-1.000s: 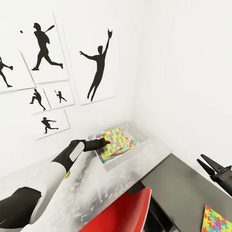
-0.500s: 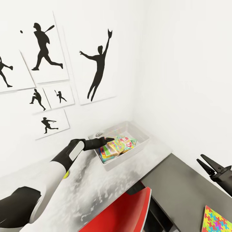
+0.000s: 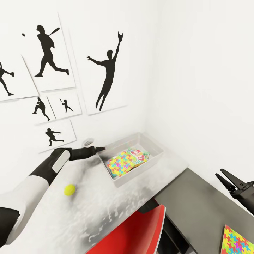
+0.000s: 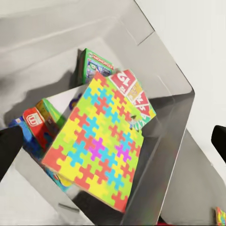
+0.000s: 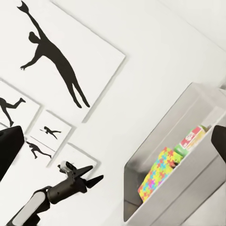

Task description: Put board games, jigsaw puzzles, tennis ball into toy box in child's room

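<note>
L gripper [image 3: 100, 149] is empty now, fingers apart, just outside the near-left rim of the toy box [image 3: 155, 158], by the wall. A sec ago it reached over the bin with the jigsaw puzzle [image 3: 121, 163] pinched at its tips; since then it let go and pulled back toward the wall, clear of the rim. The puzzle sheet dropped and lies inside the bin, tilted, on top of the board games [image 3: 139, 155], w/ one corner propped up on a box. In the left wrist view the sheet [image 4: 96, 146] is thin, squarish, pink/yellow/green/blue interlocking pcs, covering most of the stack; red and green box ends poke out beyond it.

So one puzzle is in. Judging by the head view, two things are left: the tennis ball [image 3: 70, 189], small, yellow-green, on the light-grey part of the table [image 3: 116, 208], mid-top, well apart from the bin and near the L forearm; and a second puzzle [image 3: 237, 242] flat on the dark-grey part, at its near-right edge.

R gripper [image 3: 231, 182] hangs over the dark top w/ fingers spread wide, holding nothing, above and beyond that second sheet. A red chair [image 3: 135, 233] sits against the near edge of the table.
</note>
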Controlling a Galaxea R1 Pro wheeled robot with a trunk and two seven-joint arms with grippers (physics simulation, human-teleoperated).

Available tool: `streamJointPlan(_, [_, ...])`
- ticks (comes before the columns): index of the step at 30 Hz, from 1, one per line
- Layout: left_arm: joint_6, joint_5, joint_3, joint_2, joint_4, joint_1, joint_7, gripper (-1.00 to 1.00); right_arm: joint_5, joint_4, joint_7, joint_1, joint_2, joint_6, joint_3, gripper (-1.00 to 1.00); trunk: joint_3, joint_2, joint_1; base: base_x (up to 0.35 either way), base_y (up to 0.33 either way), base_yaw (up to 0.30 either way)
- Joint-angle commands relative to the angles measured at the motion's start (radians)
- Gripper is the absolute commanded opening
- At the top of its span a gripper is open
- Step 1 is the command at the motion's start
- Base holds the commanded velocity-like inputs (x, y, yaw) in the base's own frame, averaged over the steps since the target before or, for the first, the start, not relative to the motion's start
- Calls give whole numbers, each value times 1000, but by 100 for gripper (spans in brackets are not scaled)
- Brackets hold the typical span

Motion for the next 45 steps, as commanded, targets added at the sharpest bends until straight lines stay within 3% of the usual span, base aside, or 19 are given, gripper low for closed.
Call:
streamJointPlan(1, [14, 5, -4, 13, -8, -1, -4, 100, -1, 0, 2, -1, 0, 5, -1, 100, -2, -2, 1, 0, 0, 0])
streamJointPlan(5, [62, 6, -1, 42, -42, -1, -13, 100, -1, 0, 2, -1, 0, 4, -1, 100, -2, -2, 1, 0, 0, 0])
streamJointPlan(8, [102, 7, 30, 68, -77, 0, -50, 100, -1, 0, 2, -1, 0, 4, -1, 100, -2, -2, 1, 0, 0, 0])
streamJointPlan(12, [166, 6, 97, 191, -105, 6, -268, 100, -1, 0, 4, -1, -7, 8, -3, 100, -2, -2, 1, 0, 0, 0])
streamJointPlan(13, [173, 3, 110, 252, -107, 14, -375, 100, -1, 0, 7, -1, -9, 11, -6, 100, -1, -2, 1, 0, 0, -29])
streamJointPlan(14, [173, 1, 115, 294, -104, 27, -448, 100, -1, 0, 8, -1, -9, 13, -8, 100, 0, -2, 1, 0, 0, -76])
streamJointPlan(16, [171, 1, 120, 369, -101, 87, -588, 100, -2, 0, 10, -1, -10, 16, -13, 100, 2, -2, 1, 0, 0, -128])
streamJointPlan(17, [165, 2, 124, 412, -99, 148, -684, 100, -3, 0, 10, -1, -10, 17, -15, 100, 3, -2, 1, 0, 0, -171])
streamJointPlan(19, [143, 3, 132, 451, -98, 230, -800, 100, -3, 0, 11, -1, -10, 17, -16, 100, 6, -2, 1, 0, 0, -187])
streamJointPlan(22, [66, 4, 142, 475, -99, 322, -942, 100, -4, 0, 11, -1, -7, 18, -16, 100, 10, -2, 1, -56, 6, -208])
streamJointPlan(24, [45, 1, 150, 482, -100, 343, -998, 100, -4, 0, 12, -1, -6, 18, -16, 100, 12, -2, 1, -189, 70, -222])
streamJointPlan(27, [29, 4, 166, 485, -102, 353, -1030, 100, -4, 0, 12, -1, -2, 17, -14, 100, 15, -2, 1, -110, 46, -229])
streamJointPlan(37, [27, 5, 169, 484, -110, 353, -1034, 100, -4, 0, 32, -1, -4, 18, -14, 100, 26, -2, 1, -2, -9, -235])
streamJointPlan(45, [26, 6, 170, 485, -111, 353, -1035, 100, -4, 0, 32, -1, -4, 18, -15, 100, 34, -2, 1, 0, -226, -240])
